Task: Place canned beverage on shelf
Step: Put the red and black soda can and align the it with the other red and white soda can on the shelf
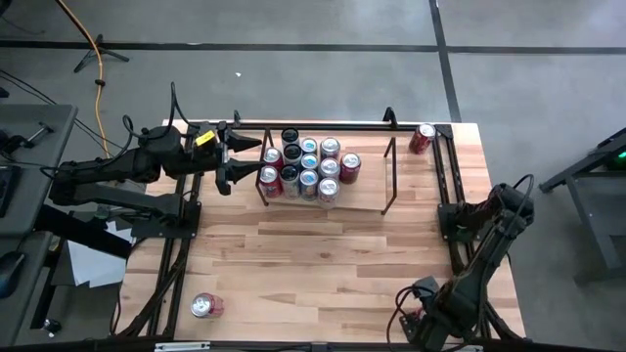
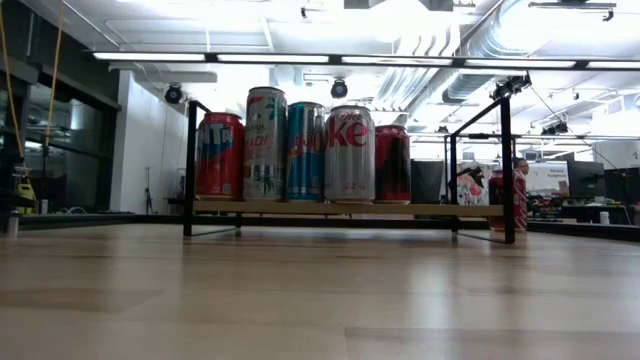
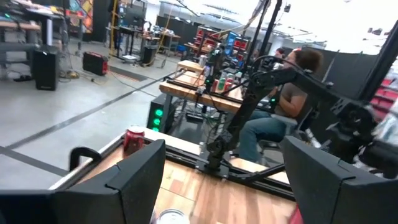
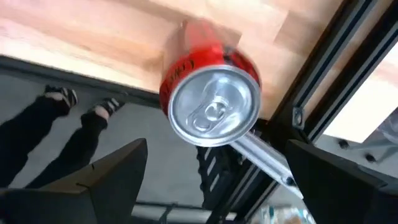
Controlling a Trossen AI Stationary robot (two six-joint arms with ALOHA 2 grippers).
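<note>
Seen from above: wooden table edged by a black rail frame, near half largely bare. At the far edge, the shelf, its left part crowded with a cluster of upright cans, its right part free. Level with the table top, those cans in a tight row on the wooden top of the shelf, open floor of wood in front; neither arm visible there.

Left arm reaching in from the left, left gripper at the shelf's left end, just beside the nearest cans, fingers spread; whether touching a can, cannot tell. Through its wrist camera only: both dark fingers apart, a silver can top low between them, a seated person in the room beyond.

Right arm folded at the near right corner, right gripper low by the rail, fingers parted wide and holding nothing. Its wrist camera alone shows a lone red can standing close ahead, lid first, beside the table's edge and rail.

Loose cans: one red can at the far right corner, clear of the shelf; another upright can near the front left edge.
</note>
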